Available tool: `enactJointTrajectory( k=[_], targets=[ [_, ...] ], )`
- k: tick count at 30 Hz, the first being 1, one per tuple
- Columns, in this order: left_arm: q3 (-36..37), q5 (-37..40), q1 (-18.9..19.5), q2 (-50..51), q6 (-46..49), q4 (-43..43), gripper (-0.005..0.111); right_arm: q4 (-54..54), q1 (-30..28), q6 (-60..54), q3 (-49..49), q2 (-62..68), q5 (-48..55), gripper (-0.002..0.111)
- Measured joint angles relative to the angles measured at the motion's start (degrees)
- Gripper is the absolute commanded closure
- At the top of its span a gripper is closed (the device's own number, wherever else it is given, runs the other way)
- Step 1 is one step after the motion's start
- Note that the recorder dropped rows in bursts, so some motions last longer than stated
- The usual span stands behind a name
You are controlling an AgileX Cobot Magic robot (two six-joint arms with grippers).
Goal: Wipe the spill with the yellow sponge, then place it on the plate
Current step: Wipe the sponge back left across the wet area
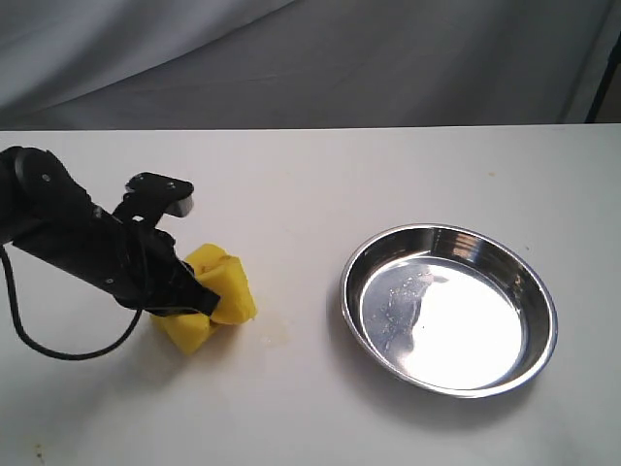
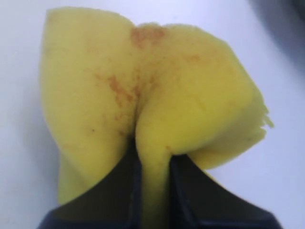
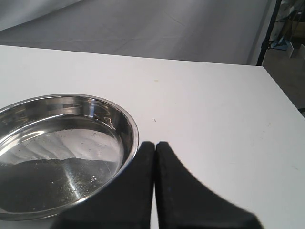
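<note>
The yellow sponge (image 1: 218,296) rests on the white table at the left, pinched in the middle so it bulges on both sides. My left gripper (image 1: 199,299) is shut on the yellow sponge; the left wrist view shows the foam (image 2: 152,105) squeezed between the two black fingers (image 2: 183,191), with brownish-orange stains on it. A thin pale wet smear of the spill (image 1: 278,335) lies just right of the sponge. The shiny steel plate (image 1: 532,282) sits to the right, holding nothing. My right gripper (image 3: 155,145) is shut on nothing, beside the plate's rim (image 3: 129,125).
The left arm's black cable (image 1: 58,345) loops over the table at the far left. A grey cloth backdrop (image 1: 320,58) hangs behind the table's far edge. In the right wrist view the table's side edge (image 3: 281,90) and a dark stand leg (image 3: 267,33) show.
</note>
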Motion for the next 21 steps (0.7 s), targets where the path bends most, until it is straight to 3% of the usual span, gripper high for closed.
enactJointTrajectory(
  k=[9,14,21],
  targets=[
    [0.0,0.0,11.6,0.0,-1.2,-0.8,0.107,0.0,0.0,0.0,0.0,0.0,0.0,0.108],
    [-1.2,0.2,14.0,0.0,-1.3,-0.8,0.107,0.0,0.0,0.0,0.0,0.0,0.0,0.108],
    [-3.7,2.3,14.2,-2.0,-1.4,-0.8,0.107,0.0,0.0,0.0,0.0,0.0,0.0,0.108]
  ],
)
